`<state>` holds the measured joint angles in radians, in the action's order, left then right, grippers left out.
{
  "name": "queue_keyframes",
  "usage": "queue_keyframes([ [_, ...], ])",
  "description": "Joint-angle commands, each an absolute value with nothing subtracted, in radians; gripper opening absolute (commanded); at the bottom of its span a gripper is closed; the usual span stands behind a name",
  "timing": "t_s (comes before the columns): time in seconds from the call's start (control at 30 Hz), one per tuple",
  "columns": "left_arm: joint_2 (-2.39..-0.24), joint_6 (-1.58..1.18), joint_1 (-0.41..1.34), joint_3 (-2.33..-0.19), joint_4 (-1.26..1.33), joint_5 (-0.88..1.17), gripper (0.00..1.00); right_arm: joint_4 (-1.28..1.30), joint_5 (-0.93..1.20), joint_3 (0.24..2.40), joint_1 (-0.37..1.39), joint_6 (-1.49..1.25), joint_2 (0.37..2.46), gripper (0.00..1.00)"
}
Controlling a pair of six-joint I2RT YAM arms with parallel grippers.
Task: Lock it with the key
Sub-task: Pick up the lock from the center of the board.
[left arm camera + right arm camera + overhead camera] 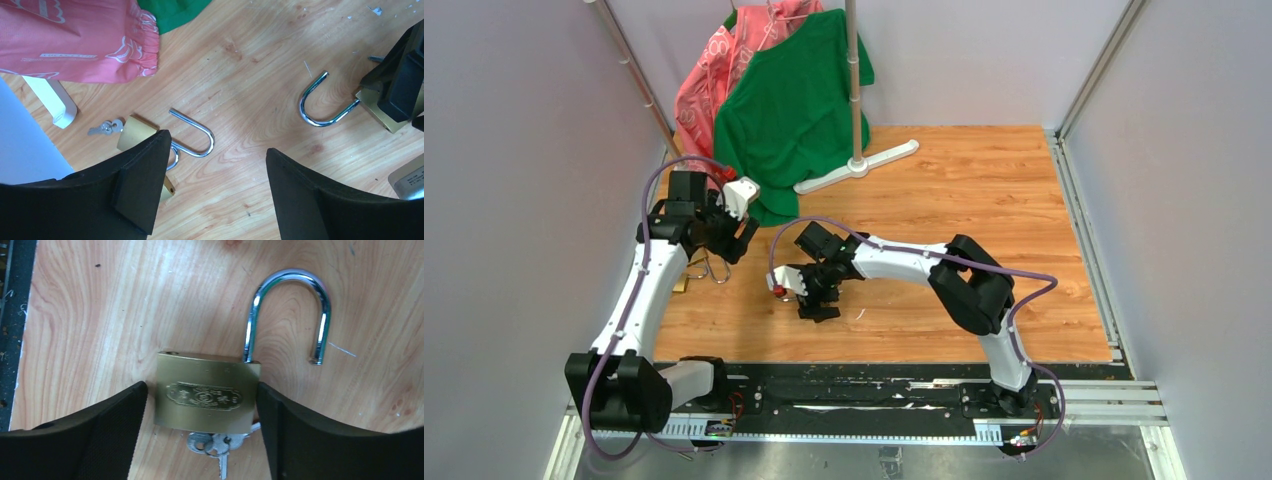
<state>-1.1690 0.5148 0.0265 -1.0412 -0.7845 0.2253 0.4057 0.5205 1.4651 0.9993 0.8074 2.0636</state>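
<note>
My right tool is down over a rectangular brass padlock with an embossed oval badge, which lies flat on the pale wooden desk; its two black fingers are apart and bracket the padlock's body; the one on the right of the wrist view touches the brass, and a sliver of wood shows between the other finger and the body, so the tool is not clamped. The padlock's chrome shackle is swung out, one leg in the body and the other free over the wood. The small silvery bunch of thin keys sits at the bottom edge of this padlock, touching it, between the fingers; I cannot tell if a key is in the keyhole.

My left tool hangs above the desk's left side, fingers spread wide with nothing between them. Beneath it lies a second brass padlock with its shackle open, and a second little bunch of keys touches its far end; another shackle is half hidden by the finger. Near them hang a pink printed cloth and a green garment, beside the white foot of a stand.
</note>
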Motion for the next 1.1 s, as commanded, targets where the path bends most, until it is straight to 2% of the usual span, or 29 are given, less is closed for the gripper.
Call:
queue_keyframes([
  [0.0,-1.146,0.497,0.021,-1.034,-0.796,0.244,0.78,0.474,0.435,1.477,1.008,0.797,2.104,0.74],
  [0.17,-1.136,0.510,0.021,-1.042,-0.804,0.234,0.78,0.482,0.426,1.473,1.008,0.787,2.103,0.52],
  [0.33,-1.132,0.519,0.021,-1.055,-0.819,0.234,0.77,0.454,0.398,1.451,1.009,0.764,2.061,0.14],
  [0.37,-1.130,0.516,0.021,-1.059,-0.821,0.235,0.77,0.404,0.380,1.434,1.009,0.731,2.043,0.02],
  [0.67,-1.132,0.463,0.021,-1.137,-0.868,0.381,0.75,-0.352,0.129,0.979,1.010,0.485,1.762,0.00],
  [0.9,-1.112,0.390,0.021,-1.212,-0.900,0.511,0.73,-0.615,-0.089,0.877,1.007,0.328,1.668,0.00],
  [1.07,-1.090,0.348,0.021,-1.289,-0.977,0.567,0.73,-0.735,-0.113,0.833,1.000,0.271,1.559,0.00],
])
